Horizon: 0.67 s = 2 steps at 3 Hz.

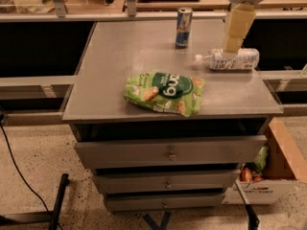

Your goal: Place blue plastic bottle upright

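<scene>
At the right rear of the grey drawer table [120, 47], I see the blue plastic bottle [242, 60] lying on its side, white cap pointing left. The gripper [231, 46] hangs directly over the bottle's middle, its tip well above the upper surface; I cannot tell how wide it stands. 1 drink can [183, 27] stands upright to the rear left, and 1 green snack bag [165, 92] lies near the front.

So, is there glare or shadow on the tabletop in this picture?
Camera view: warm, dim light; a soft pale sheen on the tabletop near the can; deep shadow under its front edge; the end effector hangs over the lying blue plastic bottle.
</scene>
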### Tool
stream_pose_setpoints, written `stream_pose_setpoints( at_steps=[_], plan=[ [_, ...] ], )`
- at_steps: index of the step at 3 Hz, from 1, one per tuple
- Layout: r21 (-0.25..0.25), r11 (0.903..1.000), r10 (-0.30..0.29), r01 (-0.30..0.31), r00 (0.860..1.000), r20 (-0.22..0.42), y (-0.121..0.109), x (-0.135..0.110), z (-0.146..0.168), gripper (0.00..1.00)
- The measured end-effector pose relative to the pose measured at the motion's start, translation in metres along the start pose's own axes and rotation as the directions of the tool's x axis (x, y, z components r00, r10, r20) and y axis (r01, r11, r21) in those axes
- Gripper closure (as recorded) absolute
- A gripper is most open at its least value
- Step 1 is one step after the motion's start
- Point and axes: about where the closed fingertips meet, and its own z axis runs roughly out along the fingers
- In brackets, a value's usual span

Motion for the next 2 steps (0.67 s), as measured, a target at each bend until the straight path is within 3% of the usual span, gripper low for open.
stream_pose_setpoints(
  at_steps=[1,2],
  plan=[
    [0.013,0.9997,0.02,-0.02,1.0,-0.007,-0.023,0.018,0.013,0.0],
    [0.018,0.9998,-0.004,0.005,1.0,-0.031,-0.041,0.031,0.035,0.0]
  ],
)
